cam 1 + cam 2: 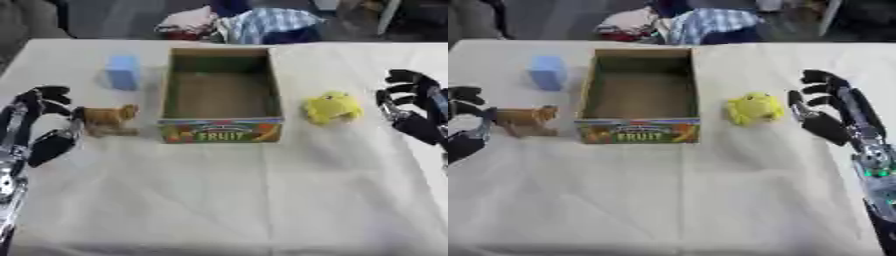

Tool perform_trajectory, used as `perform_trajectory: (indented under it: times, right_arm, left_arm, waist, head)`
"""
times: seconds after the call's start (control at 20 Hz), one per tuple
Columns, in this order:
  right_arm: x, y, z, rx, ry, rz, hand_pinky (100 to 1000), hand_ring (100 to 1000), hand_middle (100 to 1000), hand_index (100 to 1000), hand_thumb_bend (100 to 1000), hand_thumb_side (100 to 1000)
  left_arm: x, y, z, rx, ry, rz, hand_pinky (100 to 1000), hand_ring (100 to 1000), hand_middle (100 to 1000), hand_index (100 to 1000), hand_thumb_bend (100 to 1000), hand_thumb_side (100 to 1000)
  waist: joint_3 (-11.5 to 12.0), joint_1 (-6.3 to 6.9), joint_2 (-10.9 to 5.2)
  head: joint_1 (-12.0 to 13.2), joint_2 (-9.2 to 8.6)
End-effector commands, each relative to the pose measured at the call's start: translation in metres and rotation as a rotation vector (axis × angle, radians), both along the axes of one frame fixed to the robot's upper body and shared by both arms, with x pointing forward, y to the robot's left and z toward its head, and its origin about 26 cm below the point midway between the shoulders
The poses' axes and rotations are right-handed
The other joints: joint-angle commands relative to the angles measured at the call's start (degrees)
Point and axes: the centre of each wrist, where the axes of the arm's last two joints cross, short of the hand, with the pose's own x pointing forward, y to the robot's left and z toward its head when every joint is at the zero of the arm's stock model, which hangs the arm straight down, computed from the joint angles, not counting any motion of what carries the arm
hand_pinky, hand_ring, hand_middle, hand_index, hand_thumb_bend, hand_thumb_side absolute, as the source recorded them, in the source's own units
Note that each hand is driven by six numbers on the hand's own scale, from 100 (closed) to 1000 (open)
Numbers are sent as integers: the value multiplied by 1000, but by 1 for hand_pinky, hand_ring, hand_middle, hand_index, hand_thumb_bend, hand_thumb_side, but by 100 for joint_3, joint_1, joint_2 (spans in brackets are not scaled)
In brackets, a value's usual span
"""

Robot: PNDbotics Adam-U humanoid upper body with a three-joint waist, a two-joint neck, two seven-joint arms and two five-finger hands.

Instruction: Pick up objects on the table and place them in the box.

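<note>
Item: box [221,129], open-topped cardboard, "FRUIT" printed on its near wall; set at the middle of the cloth-covered surface [227,200]. Interior is seen to hold nothing.

Item: brown animal figure [108,119], standing just left of the box, near its front corner. The left hand [48,125] is placed around its rear end, fingers curled above and thumb below; contact appears to be made, but whether a grasp is closed cannot be told.

Item: blue block [123,72], upright, left of the box toward the far side, apart from both hands.

Item: yellow soft toy [754,108], just right of the box. The right hand [824,107] is held beside it with fingers curled toward it, nothing held, a gap showing between.

Step in hand: judged to be the first pick, no object yet boxed. Next move: the grasp on the figure is to be closed, the figure lifted over the left wall and released inside.
</note>
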Motion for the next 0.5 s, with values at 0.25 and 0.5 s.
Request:
perform_trajectory:
  times: [0.25,0.5]
  right_arm:
    - [0,-6,8,-21,-13,-3,672,769,775,879,205,470]
    - [1,-6,7,-29,-4,4,672,769,775,879,205,469]
  left_arm:
    - [5,30,50,342,23,-64,808,662,654,777,437,103]
    - [14,48,87,592,105,-108,799,688,693,795,513,100]
  waist:
    - [-43,60,-121]
    - [-86,105,-169]
  head:
    - [13,28]
    - [36,28]
